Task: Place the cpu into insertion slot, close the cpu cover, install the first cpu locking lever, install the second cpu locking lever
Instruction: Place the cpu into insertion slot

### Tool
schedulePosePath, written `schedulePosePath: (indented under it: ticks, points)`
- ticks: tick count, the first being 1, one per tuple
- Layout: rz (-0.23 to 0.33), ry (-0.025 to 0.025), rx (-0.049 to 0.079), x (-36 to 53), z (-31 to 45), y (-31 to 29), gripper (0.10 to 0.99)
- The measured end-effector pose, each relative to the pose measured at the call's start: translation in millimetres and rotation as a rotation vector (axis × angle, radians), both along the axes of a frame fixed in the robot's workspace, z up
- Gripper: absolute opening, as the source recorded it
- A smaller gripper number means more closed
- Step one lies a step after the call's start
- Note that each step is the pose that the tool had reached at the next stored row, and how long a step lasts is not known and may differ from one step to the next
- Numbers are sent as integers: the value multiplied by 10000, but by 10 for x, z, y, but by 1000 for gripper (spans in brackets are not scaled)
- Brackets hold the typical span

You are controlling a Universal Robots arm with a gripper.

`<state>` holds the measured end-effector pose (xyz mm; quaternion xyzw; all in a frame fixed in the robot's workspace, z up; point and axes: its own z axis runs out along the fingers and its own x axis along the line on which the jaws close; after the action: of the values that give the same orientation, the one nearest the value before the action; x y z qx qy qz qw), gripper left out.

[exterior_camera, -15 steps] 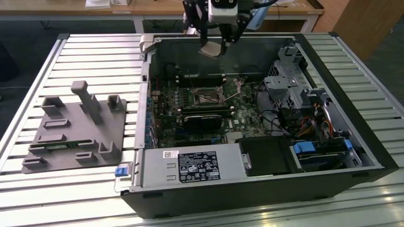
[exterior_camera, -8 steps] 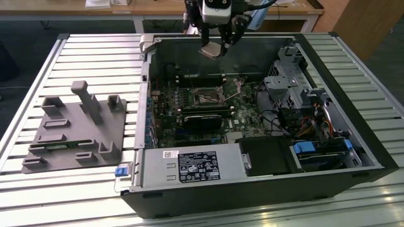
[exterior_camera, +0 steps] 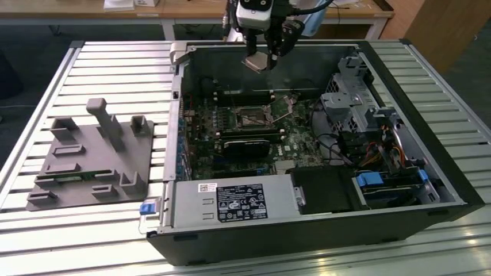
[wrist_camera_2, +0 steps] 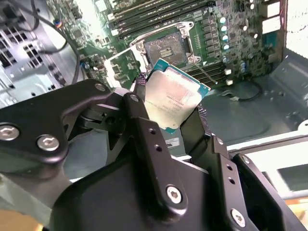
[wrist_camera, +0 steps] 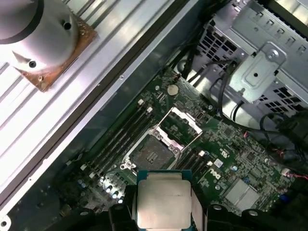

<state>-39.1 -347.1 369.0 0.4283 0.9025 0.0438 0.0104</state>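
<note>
A slatted metal table (exterior_camera: 115, 75) carries an open computer case (exterior_camera: 429, 172), laid on its side so the motherboard faces up. The gripper (exterior_camera: 263, 57) hangs over the case's far wall, its fingers clamped on opposite edges of the cpu (exterior_camera: 259, 62). The chip is in the air and tilted rather than level (its dull silver top shows plainly in both wrist views). Below and well apart from it lies the insertion slot (wrist_camera: 150, 155), bare and dark in the middle. The cpu cover (wrist_camera: 180, 121) stands swung up beside the slot, leaving it open. A grey fixture block (exterior_camera: 92, 155) sits on the table at the exterior view's left.

The step in hand looks like carrying the chip to the socket, with nothing seated yet. Doing it well likely means levelling the chip, squaring its edges to the socket rim, and matching its orientation. The descent should be straight, without sliding across the contacts, and well clear of the raised cover.
</note>
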Motion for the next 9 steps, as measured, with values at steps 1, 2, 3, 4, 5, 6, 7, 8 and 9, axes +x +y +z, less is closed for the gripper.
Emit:
schedulePosePath:
  ticks: [1,2,3,4,5,6,7,8,9]
  points:
    - [-169,0,0,0,-2,0,537]
    - [-338,0,0,0,-4,0,537]
    - [-512,0,0,0,-6,0,537]
    - [-689,0,-1,0,-8,0,537]
    - [-879,0,-1,0,-10,0,537]
    - [-1055,0,-1,0,-12,0,537]
    - [-1227,0,-1,0,-13,0,537]
    - [-1399,0,-1,0,-15,0,537]
    - [-1563,0,-1,0,-17,0,537]
